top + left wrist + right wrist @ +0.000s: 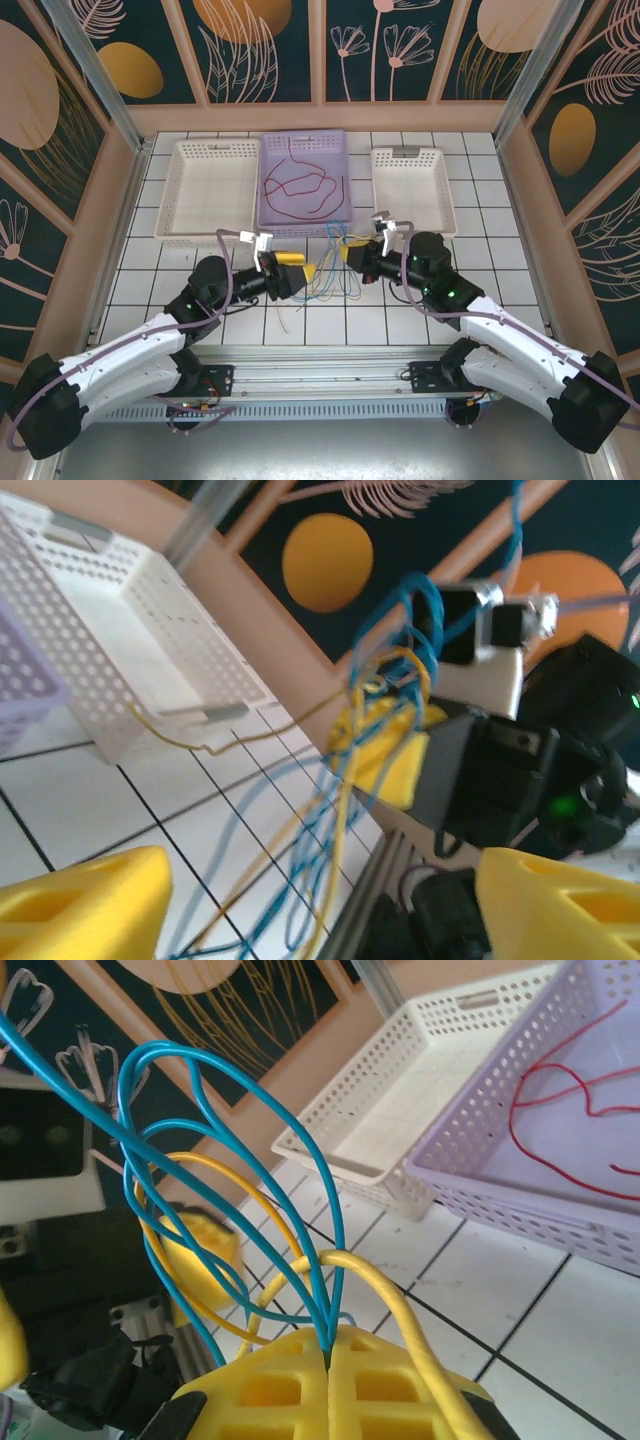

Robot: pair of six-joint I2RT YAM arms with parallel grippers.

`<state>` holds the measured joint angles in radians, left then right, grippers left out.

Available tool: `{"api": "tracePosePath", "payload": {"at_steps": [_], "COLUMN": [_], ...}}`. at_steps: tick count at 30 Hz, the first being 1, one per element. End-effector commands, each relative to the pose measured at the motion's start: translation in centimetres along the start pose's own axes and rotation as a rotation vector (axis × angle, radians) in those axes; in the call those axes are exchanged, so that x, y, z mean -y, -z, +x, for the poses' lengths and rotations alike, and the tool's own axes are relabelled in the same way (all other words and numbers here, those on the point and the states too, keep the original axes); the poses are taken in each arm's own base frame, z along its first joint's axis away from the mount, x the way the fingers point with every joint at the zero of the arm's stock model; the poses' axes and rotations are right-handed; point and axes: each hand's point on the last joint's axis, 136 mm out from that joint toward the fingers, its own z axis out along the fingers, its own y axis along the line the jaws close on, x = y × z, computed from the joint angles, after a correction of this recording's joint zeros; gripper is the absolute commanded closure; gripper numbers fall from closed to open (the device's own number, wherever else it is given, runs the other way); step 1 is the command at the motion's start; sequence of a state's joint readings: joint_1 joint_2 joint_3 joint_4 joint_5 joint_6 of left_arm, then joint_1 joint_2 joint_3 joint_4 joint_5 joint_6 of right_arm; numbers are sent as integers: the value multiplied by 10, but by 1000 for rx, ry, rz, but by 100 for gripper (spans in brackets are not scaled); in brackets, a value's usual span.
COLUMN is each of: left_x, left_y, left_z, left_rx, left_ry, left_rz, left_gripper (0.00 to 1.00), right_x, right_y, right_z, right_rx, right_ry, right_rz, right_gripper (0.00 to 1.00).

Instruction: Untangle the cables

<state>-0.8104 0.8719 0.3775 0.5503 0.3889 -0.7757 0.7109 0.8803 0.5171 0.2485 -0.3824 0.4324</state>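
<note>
Right wrist view: my right jaws pinch the blue and yellow cables, holding the tangle above the worktop so my left jaws, spread wide, can pick a strand. The red cable lies in the purple basket at the far edge.

lab-style robot cell: white tiled tabletop, aluminium rail, printed botanical wall panels
</note>
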Motion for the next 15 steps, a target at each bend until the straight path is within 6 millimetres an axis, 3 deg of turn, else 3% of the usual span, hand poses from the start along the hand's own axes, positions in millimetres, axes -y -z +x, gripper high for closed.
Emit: {"api": "tracePosePath", "payload": {"at_steps": [1,5,9,12,15], "left_x": [14,5,-23,-44,-51], "left_y": [-3,-4,-4,-2,-1], "left_z": [13,26,33,34,27], "left_rx": [-36,-70,-94,-84,-46], "left_ry": [-49,-90,-118,-122,-130], "left_rz": [44,-48,-210,-313,-354], "left_gripper": [28,31,37,37,35], "right_x": [0,8,11,9,7], "right_y": [1,0,-1,0,0], "right_z": [-22,-25,-26,-28,-28], "right_rx": [44,30,10,11,5], "right_ry": [-39,-65,-89,-92,-96], "right_rz": [38,100,131,131,121], "right_gripper": [100,100,100,100,100]}}
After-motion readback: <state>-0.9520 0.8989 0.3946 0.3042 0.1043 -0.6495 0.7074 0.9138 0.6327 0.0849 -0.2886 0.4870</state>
